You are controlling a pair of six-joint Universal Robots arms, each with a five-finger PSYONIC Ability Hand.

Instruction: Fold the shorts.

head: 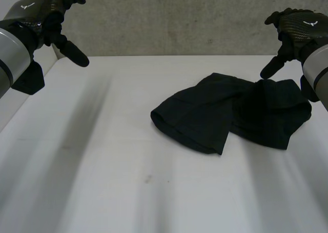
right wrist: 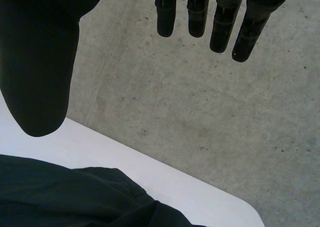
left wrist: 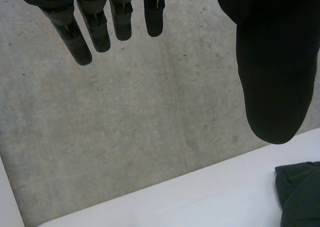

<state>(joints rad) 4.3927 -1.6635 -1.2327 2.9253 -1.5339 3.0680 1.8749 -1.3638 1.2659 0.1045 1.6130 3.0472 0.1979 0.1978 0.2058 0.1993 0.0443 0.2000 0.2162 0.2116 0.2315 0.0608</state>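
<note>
Black shorts (head: 230, 112) lie crumpled on the white table (head: 102, 166), right of its middle, one leg opening toward the front. My left hand (head: 48, 17) hovers high at the far left, fingers (left wrist: 95, 27) straight and thumb apart, holding nothing. A corner of the shorts (left wrist: 300, 194) lies well beyond its thumb. My right hand (head: 294, 30) hangs above the shorts' far right edge, open and empty, fingers (right wrist: 200, 12) straight. The shorts (right wrist: 75, 199) lie below its thumb.
A grey concrete wall (head: 174, 17) runs behind the table's far edge. The table's left half and front are bare white surface. The table's far right corner (right wrist: 245, 207) lies under my right hand's fingers.
</note>
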